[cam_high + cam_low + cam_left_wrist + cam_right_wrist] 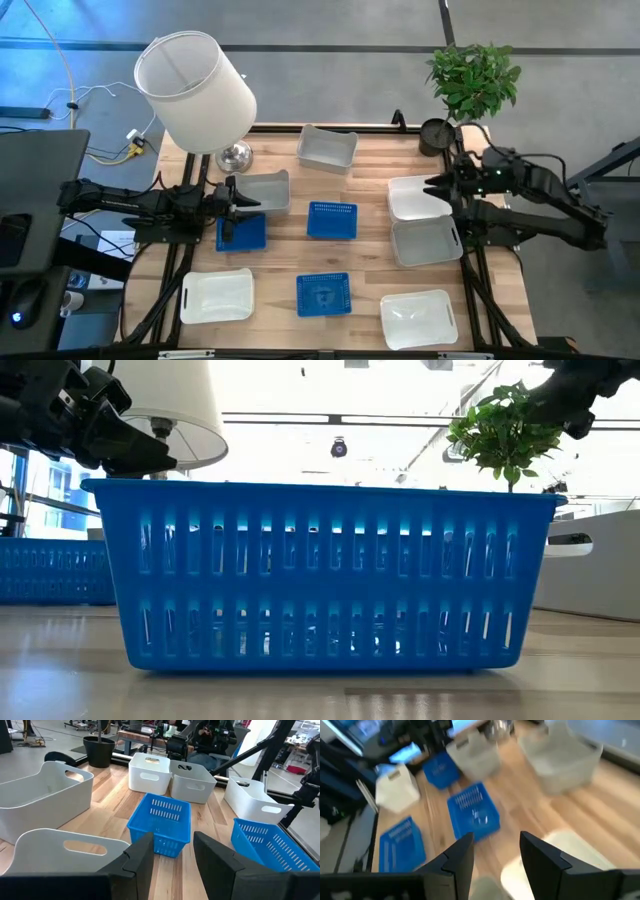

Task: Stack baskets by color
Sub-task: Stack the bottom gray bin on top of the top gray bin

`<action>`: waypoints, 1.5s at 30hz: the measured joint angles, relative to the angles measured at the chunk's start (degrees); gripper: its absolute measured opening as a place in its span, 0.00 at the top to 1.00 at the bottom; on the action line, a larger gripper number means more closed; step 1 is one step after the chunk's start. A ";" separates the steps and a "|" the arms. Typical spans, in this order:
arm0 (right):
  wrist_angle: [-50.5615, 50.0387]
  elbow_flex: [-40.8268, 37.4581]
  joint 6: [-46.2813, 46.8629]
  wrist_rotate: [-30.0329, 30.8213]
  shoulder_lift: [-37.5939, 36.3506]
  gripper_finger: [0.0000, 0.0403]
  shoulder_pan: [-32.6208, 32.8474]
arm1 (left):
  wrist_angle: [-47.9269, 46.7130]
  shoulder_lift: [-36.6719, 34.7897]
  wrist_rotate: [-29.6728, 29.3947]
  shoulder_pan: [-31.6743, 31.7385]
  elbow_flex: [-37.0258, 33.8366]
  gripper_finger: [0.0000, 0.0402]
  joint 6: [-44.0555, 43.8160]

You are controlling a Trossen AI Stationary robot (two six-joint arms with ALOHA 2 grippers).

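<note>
On the table's left side your left tool hangs with its fingers apart over a blue basket, so next drop and grab it for the blue basket in the middle, while your right tool moves, fingers apart, above a white basket.

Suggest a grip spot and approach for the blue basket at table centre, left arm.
Probably pinch the blue basket by a long top wall: it sits upright, open side up, with thin slotted walls that suit a two-finger pinch. Come from above with the left gripper, whose fingers are open and empty; one finger inside, one outside. Nothing touches the basket.
</note>
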 joint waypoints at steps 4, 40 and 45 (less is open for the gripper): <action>-6.40 2.56 -0.06 -0.87 3.79 0.64 0.00 | -0.02 0.00 -0.01 -0.01 0.00 0.68 0.00; -3.14 3.57 19.58 1.71 26.63 0.64 36.85 | -3.02 0.00 -0.37 0.00 -0.02 0.68 -3.01; -2.97 3.57 21.15 4.31 30.97 0.64 42.95 | -3.02 0.00 -0.37 -0.01 -0.02 0.68 -3.56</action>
